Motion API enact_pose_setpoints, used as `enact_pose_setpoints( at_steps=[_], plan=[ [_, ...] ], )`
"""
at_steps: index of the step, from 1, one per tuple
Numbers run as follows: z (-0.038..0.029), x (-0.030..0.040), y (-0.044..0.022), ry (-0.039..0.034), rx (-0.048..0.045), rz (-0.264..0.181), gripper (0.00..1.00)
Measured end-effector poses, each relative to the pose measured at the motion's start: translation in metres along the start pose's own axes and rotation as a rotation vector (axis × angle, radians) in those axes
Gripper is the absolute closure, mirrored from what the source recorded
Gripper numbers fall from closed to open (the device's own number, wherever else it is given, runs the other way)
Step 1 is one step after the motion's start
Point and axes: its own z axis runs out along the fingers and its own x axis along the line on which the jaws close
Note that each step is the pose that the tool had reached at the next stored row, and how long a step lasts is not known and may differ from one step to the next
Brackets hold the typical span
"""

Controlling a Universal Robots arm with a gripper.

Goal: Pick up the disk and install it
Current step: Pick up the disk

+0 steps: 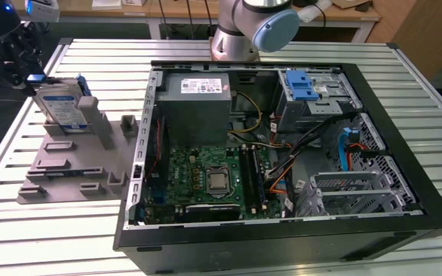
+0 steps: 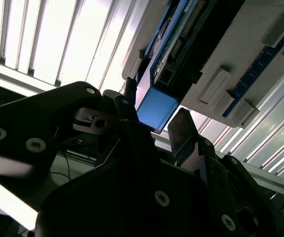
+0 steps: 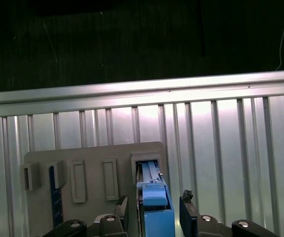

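We see the disk (image 3: 157, 217) standing on edge right between our open fingers (image 3: 187, 211), which hold nothing yet.

The arm (image 1: 232, 40) is a silver-grey metal tube, round in section, and its joint is closed by a pale blue round cap (image 1: 276, 30). Just beside that cap a whitish fitting (image 1: 313, 10) juts out, with a thin dark cable (image 1: 326, 17) next to it. The tool (image 2: 154, 106) is matt black, built of broad links (image 2: 28, 133) with rounded edges. Small round silver screws (image 2: 36, 144) sit sunk into the links, well back from the tips. Its fingers (image 2: 184, 131) are dark, flat-faced wedges. In the first wrist view the fingers (image 3: 187, 210) are black blocks, each with a bright screw head (image 3: 206, 218) just behind it.
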Motion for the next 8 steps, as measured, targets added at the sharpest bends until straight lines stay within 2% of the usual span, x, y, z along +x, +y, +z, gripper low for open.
enact_pose_setpoints(
  at_steps=[8],
  plan=[
    [0.0015,-0.0002,-0.0025,0.0000,0.0000,-0.009,0.47]
  ],
)
